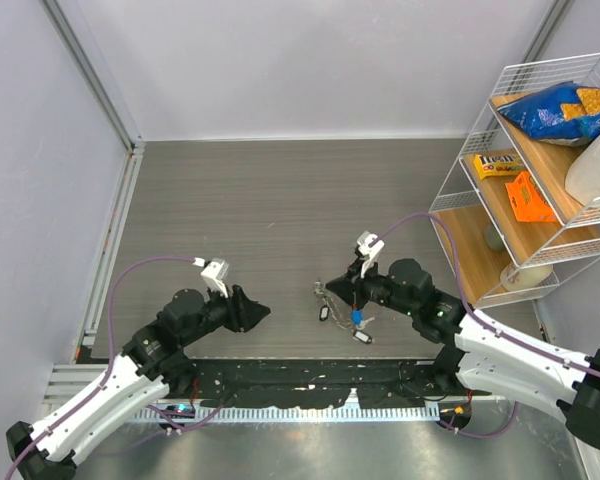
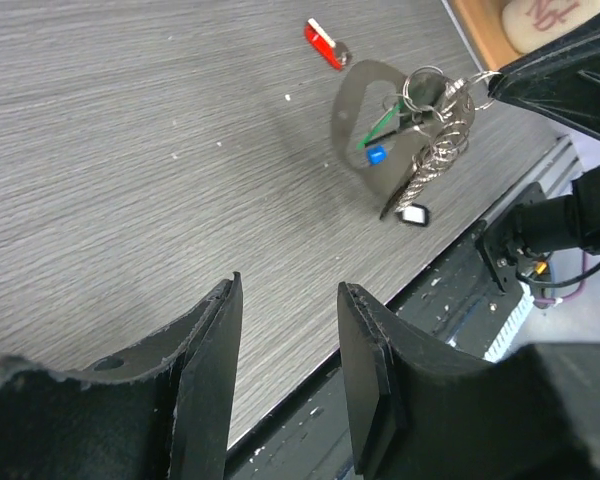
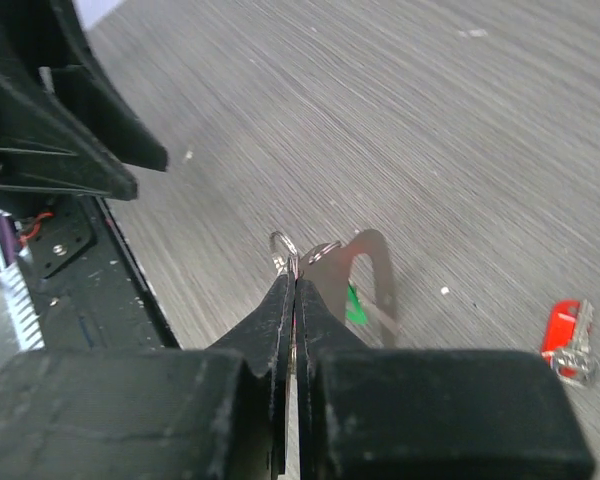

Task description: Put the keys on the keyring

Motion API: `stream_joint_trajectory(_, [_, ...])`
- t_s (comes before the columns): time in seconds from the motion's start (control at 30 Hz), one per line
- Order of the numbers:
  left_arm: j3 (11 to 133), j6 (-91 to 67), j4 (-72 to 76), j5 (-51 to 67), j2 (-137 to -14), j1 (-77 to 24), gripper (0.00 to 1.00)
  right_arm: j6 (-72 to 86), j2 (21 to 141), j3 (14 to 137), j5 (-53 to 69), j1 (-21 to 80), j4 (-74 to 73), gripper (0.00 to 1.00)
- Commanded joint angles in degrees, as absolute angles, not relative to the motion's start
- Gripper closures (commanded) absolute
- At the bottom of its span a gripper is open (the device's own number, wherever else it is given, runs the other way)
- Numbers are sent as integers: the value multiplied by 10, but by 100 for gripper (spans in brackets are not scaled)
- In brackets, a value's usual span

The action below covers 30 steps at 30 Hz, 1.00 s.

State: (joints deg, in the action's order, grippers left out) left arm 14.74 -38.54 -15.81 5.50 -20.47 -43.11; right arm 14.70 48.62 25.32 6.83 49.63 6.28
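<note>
My right gripper (image 3: 295,280) is shut on the keyring (image 3: 283,250), a thin wire ring poking out past its fingertips. In the left wrist view the keyring (image 2: 435,120) hangs just above the table as a tangle of rings and beaded chain. A green key (image 2: 380,128), a blue key (image 2: 376,155) and a white tag (image 2: 412,214) dangle from it. A red key (image 2: 327,45) lies loose on the table beyond it, also visible in the right wrist view (image 3: 565,335). My left gripper (image 2: 288,290) is open and empty, a short way left of the bunch (image 1: 356,318).
A wire rack (image 1: 450,200) with wooden shelves stands at the right, holding a blue snack bag (image 1: 555,110), a yellow candy pack (image 1: 498,165) and an orange item (image 1: 530,198). A black rail runs along the table's near edge.
</note>
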Motion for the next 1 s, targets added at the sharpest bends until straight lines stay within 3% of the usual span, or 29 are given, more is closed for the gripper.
stream_joint_trajectory(0.0, [155, -386, -105, 89, -180, -432, 51, 117, 446, 265, 142, 495, 118, 94])
stream_joint_trajectory(0.5, [191, -412, 137, 286, -213, -432, 43, 114, 402, 326, 267, 500, 74, 94])
stream_joint_trajectory(0.67, [206, -432, 206, 340, -250, -432, 41, 113, 399, 347, 261, 523, 65, 94])
stream_joint_trajectory(0.8, [217, -433, 225, 358, -272, -432, 33, 103, 402, 361, 241, 552, 53, 94])
stream_joint_trajectory(0.97, [228, -433, 243, 369, -297, -433, 32, 103, 411, 374, 225, 579, 56, 94])
